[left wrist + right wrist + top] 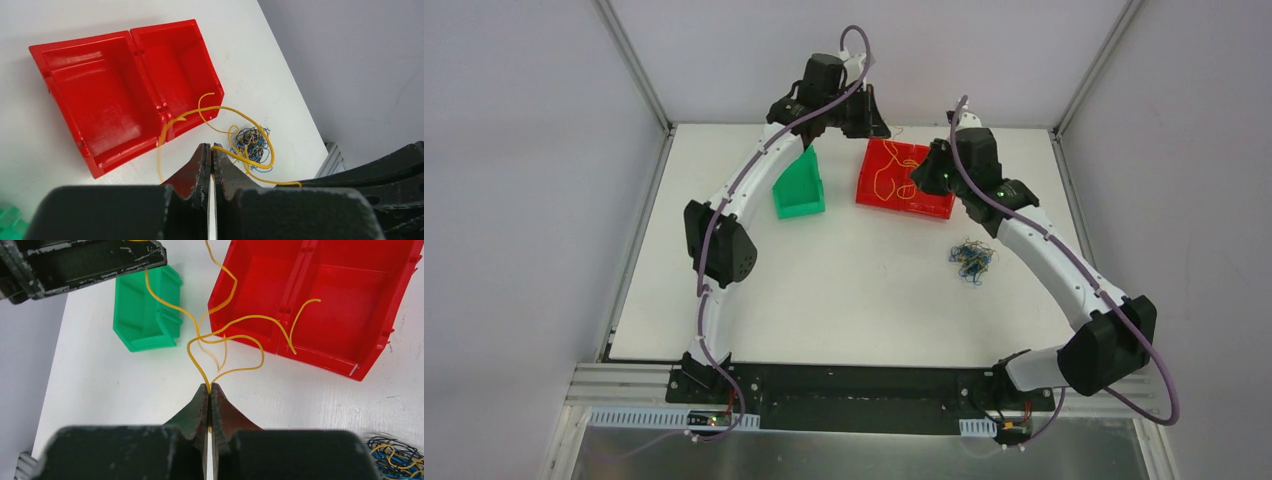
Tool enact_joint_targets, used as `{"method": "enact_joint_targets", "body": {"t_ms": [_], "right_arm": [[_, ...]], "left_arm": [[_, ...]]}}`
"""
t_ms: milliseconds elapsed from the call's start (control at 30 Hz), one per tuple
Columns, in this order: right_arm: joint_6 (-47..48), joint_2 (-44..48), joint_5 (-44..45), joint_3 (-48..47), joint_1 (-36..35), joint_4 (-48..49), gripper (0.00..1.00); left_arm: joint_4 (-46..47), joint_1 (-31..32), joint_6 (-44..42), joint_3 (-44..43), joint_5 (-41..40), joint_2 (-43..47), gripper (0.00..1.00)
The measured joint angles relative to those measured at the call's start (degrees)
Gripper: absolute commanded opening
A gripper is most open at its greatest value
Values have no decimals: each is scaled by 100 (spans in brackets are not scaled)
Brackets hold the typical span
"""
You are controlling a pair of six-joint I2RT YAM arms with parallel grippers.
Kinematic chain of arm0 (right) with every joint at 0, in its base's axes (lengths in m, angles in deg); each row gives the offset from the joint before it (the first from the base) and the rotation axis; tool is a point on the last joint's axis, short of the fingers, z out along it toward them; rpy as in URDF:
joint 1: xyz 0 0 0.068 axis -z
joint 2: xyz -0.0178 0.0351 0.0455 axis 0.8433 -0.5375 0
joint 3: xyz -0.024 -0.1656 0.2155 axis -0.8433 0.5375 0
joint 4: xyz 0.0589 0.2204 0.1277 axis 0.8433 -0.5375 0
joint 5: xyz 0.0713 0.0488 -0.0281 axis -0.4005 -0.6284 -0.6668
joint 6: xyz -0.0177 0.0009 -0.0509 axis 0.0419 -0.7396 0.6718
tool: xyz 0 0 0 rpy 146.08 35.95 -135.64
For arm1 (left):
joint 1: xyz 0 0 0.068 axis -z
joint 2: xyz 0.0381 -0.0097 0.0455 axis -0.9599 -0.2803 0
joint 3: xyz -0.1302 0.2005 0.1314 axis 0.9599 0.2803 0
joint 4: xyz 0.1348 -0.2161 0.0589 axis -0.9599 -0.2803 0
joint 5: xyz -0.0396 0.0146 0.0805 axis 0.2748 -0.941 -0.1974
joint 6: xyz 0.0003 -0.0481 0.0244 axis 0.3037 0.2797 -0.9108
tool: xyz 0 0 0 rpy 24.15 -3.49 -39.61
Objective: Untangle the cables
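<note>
My left end effector (pixel 211 150) is pinched fully closed on one end of a yellow cable (pixel 204 378), and my right end effector (pixel 210 387) is clamped just as tight on it further along. Between the two the strand hangs in slack, crossing loops above the red bin (pixel 929 205). I cannot tell whether those loops are a single wire or two wound together. The green bin (pixel 799 195) stands just beside the red one. The remaining cables (pixel 972 260), blue, yellow and dark, lie bunched on the tabletop (pixel 844 290) near my right arm, apart from the strand I hold.

I judge the step in hand to be drawing this strand out straight. To do that well I should move my two ends together slowly and evenly, watching the crossings. If a loop hangs outside the bin, I should ease back and rotate one wrist. The wire is thin and springy, so both grips must hold firm, and the slack should stay high, away from the bunch.
</note>
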Motion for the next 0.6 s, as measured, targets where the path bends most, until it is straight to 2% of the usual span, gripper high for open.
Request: {"method": "enact_joint_targets", "body": {"t_ms": [133,433,600], "right_arm": [[-15,0,-258,-186,87,-223,0],[-210,-4,-675,-271,632,-306,0],[-295,-22,-905,-271,907,-328,0]], "left_arm": [[-94,-103,199,-264,227,-166,0],[-70,26,675,-1523,769,-815,0],[313,52,1032,-1722,955,-1287,0]]}}
